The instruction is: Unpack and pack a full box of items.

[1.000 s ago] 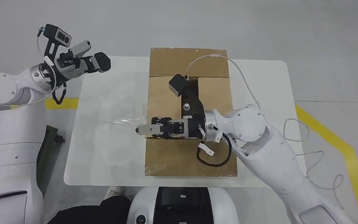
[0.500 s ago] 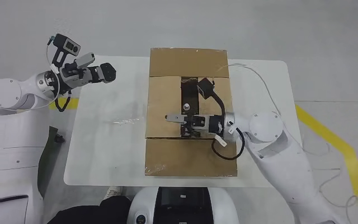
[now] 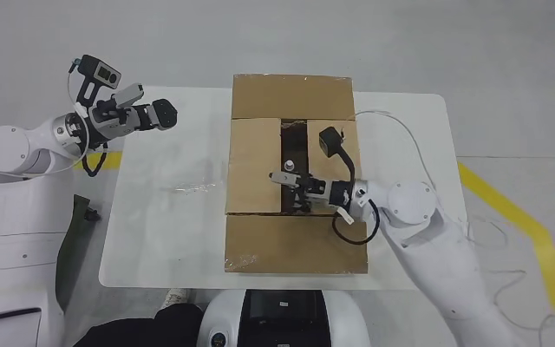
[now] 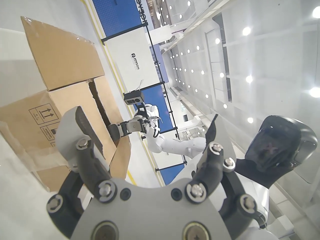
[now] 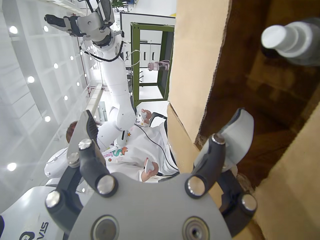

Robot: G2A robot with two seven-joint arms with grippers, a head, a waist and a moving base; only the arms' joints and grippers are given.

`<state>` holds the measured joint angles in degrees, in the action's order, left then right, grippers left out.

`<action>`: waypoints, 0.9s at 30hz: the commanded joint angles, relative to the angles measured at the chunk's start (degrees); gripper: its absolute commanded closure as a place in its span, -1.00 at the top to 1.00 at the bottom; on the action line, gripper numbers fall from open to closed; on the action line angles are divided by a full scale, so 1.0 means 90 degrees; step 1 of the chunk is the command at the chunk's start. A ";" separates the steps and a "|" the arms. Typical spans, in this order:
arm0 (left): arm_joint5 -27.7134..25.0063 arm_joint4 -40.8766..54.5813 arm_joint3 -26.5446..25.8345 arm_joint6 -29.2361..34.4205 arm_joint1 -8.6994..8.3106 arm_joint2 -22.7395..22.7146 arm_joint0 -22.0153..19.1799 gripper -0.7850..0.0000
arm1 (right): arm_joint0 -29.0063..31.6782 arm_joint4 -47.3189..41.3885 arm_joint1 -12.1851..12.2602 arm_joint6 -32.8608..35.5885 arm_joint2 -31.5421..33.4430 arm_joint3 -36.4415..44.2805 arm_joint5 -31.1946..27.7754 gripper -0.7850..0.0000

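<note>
The cardboard box (image 3: 290, 247) sits in the middle of the white table (image 3: 165, 225), plain brown, with its two outer flaps folded outward and flat. Its two inner flaps are almost closed, leaving a narrow dark slot between them. Inside the slot, just ahead of the right gripper (image 3: 290, 180), stands a bottle (image 3: 289, 165) with a white cap and a grey shoulder. The box wall around it is in shadow.

The right gripper hangs over the slot with its fingers spread wide and nothing between the pads. In the right wrist view one finger (image 5: 237, 131) lies over the dark opening. The torn edge of an inner flap runs up between the two fingers; whether it touches them cannot be told.

The left gripper (image 3: 165, 113) is held well away from the box, its fingers over the table's far corner on its own side. Its fingers (image 4: 77, 126) are apart and empty.
</note>
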<state>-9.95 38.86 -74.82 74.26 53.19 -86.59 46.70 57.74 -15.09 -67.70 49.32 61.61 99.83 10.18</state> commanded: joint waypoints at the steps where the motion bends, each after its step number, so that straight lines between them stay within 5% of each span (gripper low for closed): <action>1: 0.0004 -0.0010 -0.0027 -0.0029 -0.0006 -0.0002 0.0011 1.00 | -0.0075 -0.0101 -0.0046 -0.0145 -0.0156 -0.0142 -0.0107 1.00; 16: 0.0055 -0.0060 -0.0058 -0.0287 -0.0050 -0.0041 -0.0112 1.00 | -0.0685 -0.0990 -0.0384 -0.0788 -0.0866 -0.0268 -0.0831 1.00; 27: 0.0084 0.0000 0.0019 -0.0412 -0.0036 0.0130 -0.0549 1.00 | -0.1930 -0.1084 -0.0890 -0.1191 -0.2011 -0.0887 -0.1357 1.00</action>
<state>-9.25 38.76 -74.73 70.50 52.83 -85.70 42.21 41.71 -24.73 -75.15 38.94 44.78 92.86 -1.57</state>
